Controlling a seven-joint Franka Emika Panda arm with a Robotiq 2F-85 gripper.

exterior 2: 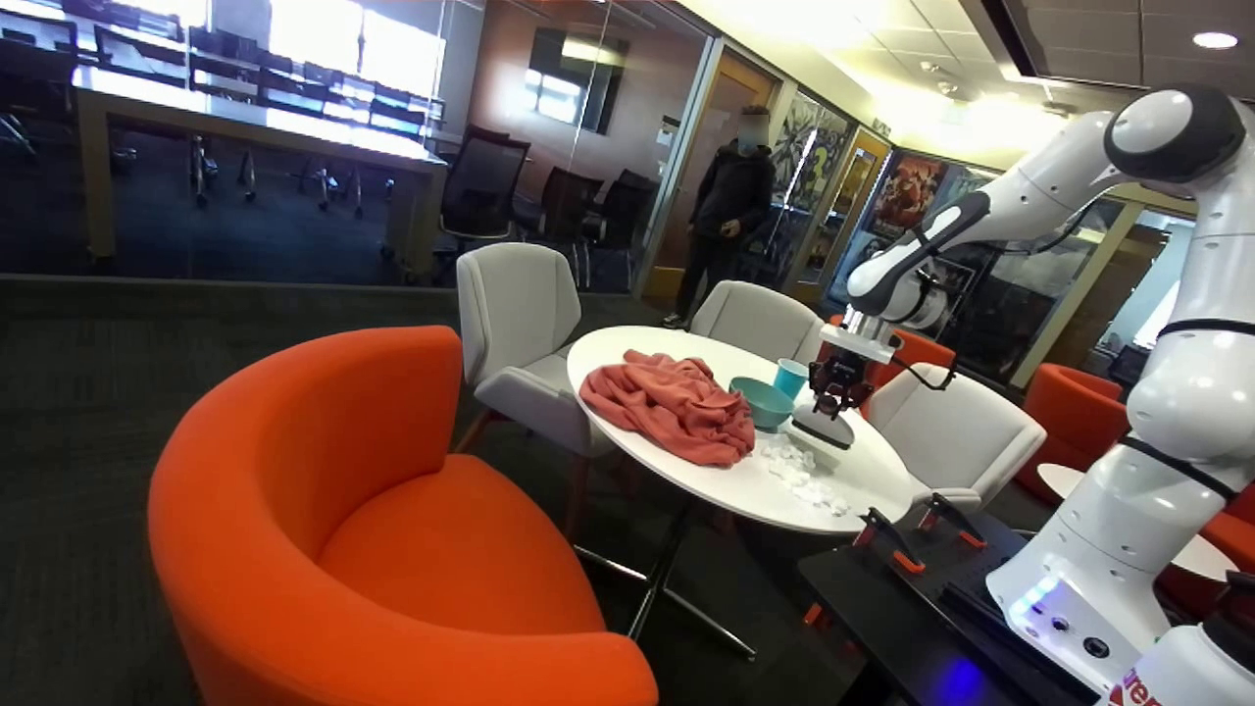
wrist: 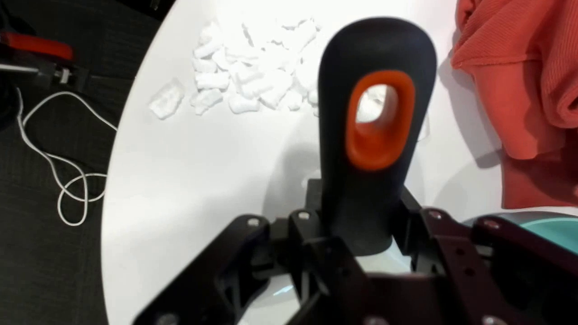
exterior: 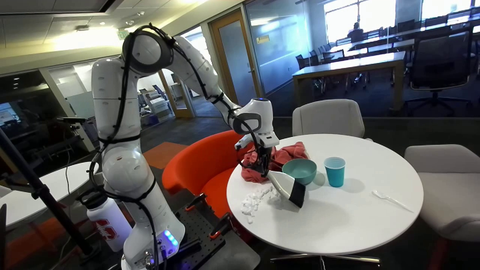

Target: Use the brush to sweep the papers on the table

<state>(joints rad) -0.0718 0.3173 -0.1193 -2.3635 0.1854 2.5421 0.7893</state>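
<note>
Your gripper [wrist: 361,201] is clamped on the black handle [wrist: 372,185] of the brush [exterior: 282,182], whose bristles [exterior: 298,194] slant down near the teal bowl [exterior: 300,170]; no view settles whether they touch the table [exterior: 337,232]. The paper scraps [wrist: 266,74] lie loosely piled close to the table's edge, so bring the bristles down lightly and favor short, level strokes; sweeping outward may spill them. Mind the bowl and the red cloth [exterior 2: 677,407], which crowd your path inward. The blue cup [exterior: 335,174] stands beside the bowl; the white plastic utensil [exterior: 392,201] lies well apart.
</note>
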